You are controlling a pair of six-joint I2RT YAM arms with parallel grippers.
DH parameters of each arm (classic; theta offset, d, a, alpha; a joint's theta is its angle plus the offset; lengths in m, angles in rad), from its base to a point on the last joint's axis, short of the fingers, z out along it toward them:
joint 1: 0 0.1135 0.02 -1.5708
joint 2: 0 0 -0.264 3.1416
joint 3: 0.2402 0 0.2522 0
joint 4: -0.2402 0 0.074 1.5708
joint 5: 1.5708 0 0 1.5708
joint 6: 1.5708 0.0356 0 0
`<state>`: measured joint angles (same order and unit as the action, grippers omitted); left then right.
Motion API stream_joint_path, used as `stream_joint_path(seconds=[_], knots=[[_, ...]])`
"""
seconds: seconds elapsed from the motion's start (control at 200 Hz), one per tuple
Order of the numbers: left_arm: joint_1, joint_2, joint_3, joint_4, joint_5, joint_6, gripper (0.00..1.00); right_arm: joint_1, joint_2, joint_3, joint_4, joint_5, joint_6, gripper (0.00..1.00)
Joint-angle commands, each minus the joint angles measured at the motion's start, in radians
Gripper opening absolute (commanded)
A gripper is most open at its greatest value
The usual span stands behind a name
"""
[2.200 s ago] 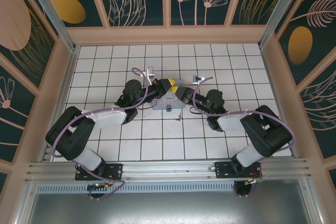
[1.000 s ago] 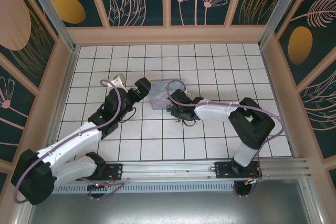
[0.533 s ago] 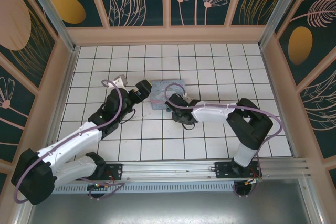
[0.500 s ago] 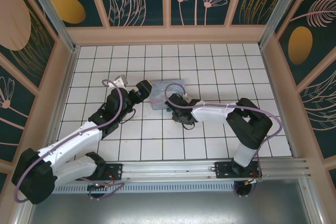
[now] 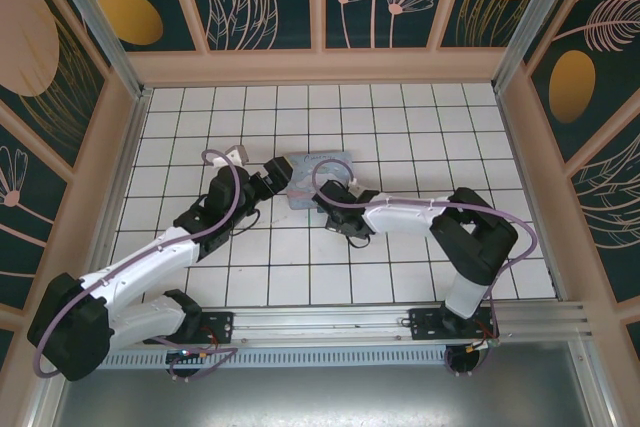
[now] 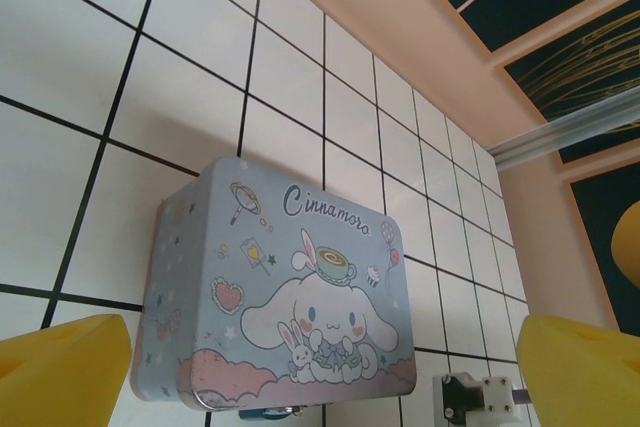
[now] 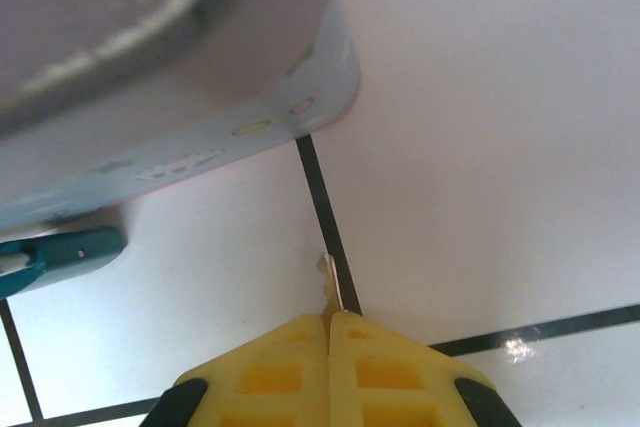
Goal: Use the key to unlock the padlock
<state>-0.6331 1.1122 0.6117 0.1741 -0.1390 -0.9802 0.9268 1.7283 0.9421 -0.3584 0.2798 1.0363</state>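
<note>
A pastel blue cartoon tin box (image 5: 320,173) lies on the white tiles. The teal padlock (image 7: 62,250) hangs at its near edge, and a sliver of the padlock (image 6: 262,414) peeks out under the tin's front. My right gripper (image 7: 330,315) is shut on the key (image 7: 329,285), whose thin brassy tip sticks out over a tile seam, to the right of the padlock and apart from it. From above, the right gripper (image 5: 327,207) sits just in front of the tin. My left gripper (image 6: 320,352) is open, its yellow fingers (image 6: 62,367) straddling the tin from the left (image 5: 276,176).
A white camera mount (image 6: 482,397) on the right wrist stands beside the tin's front right corner. Wooden walls (image 5: 320,67) fence the tiled floor on three sides. Purple cables (image 5: 232,179) loop over both arms.
The right gripper, holding the key, has come down to the tiles near the tin's front edge. The left gripper shifted slightly closer to the tin's left side.
</note>
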Motion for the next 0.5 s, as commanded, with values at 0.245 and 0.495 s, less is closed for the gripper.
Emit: stream_joint_path(seconds=[0.245, 0.495], knots=[[0.008, -0.027, -0.062, 0.040, 0.010, -0.045, 0.99, 0.071, -0.142, -0.162, 0.118, -0.012, 0.062, 0.00], [0.009, -0.011, -0.070, 0.062, 0.103, -0.079, 0.99, 0.088, -0.240, -0.172, 0.133, 0.025, 0.063, 0.00]])
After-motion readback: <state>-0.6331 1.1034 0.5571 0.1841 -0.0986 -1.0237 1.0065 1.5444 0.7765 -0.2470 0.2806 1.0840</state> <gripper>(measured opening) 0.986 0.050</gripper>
